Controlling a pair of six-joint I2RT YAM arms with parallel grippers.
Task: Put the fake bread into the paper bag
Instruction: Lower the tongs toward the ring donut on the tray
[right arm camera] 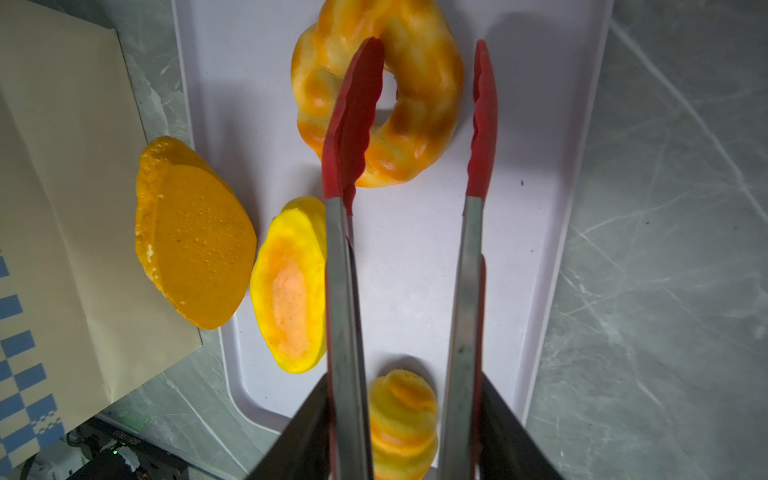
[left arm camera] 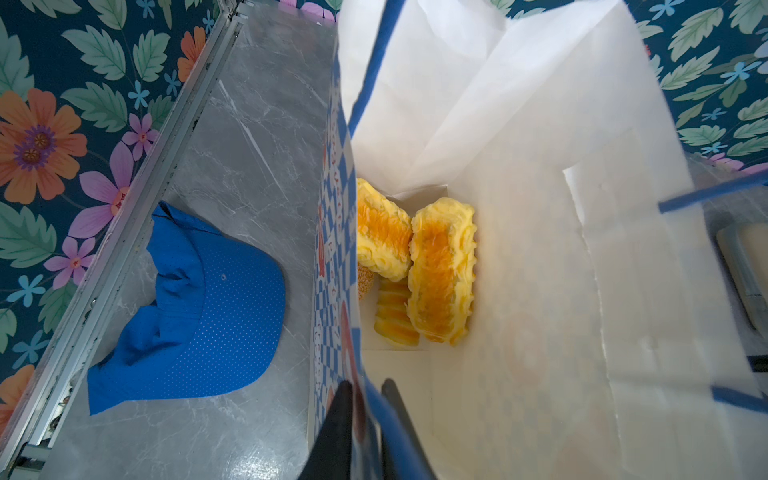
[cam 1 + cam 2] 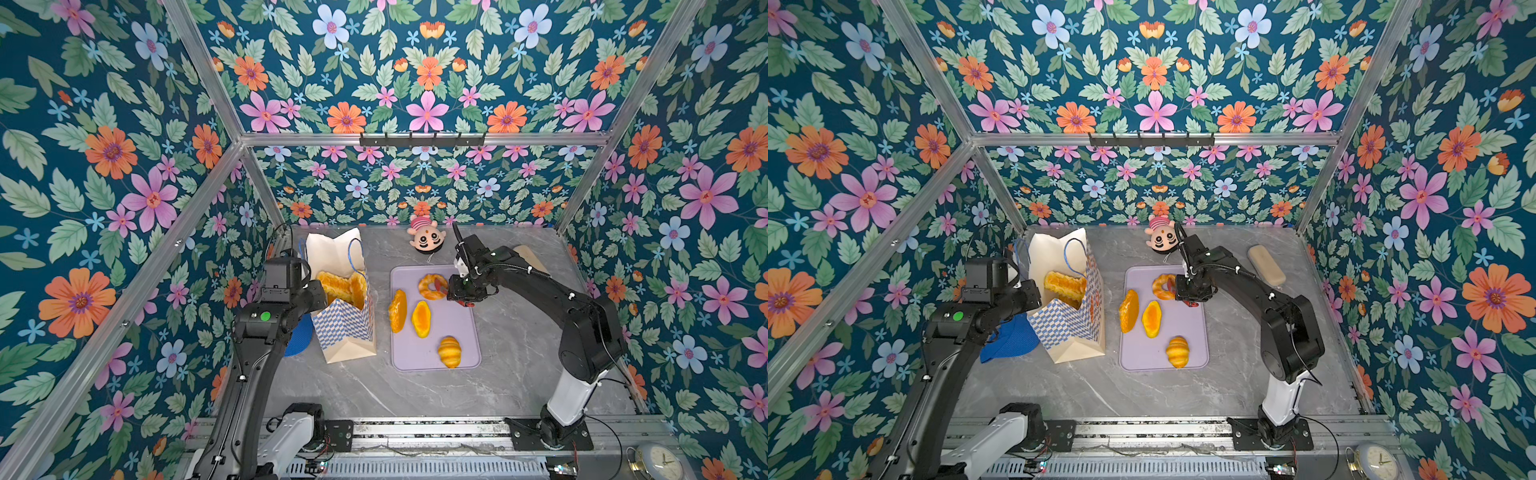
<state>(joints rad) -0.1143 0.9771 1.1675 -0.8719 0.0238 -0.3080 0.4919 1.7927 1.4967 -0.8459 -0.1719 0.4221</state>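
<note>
Now the left tool (image 2: 368, 386) pinches the paper bag (image 2: 540, 208). The right tool (image 1: 403, 378) clamps steel tongs (image 1: 340, 291) over a glossy doughnut (image 1: 415, 137) on lilac tray (image 1: 415, 270).

We saw two arms, the left arm (image 3: 253, 345) and the right arm (image 3: 582, 320), both built of rounded matte black housings. Each carried one white link near its base, on the left (image 3: 291, 432) and on the right (image 3: 571, 395). A round green mark (image 3: 265, 316) showed on a left arm housing. A thin black cable (image 3: 505, 265) ran along the right arm, bound with small white ties (image 3: 529, 270). The right base stood on a black plate (image 3: 548, 436) with screws showing. The left gripper (image 2: 368, 386) ended in two slim black fingers (image 2: 338, 424)
</note>
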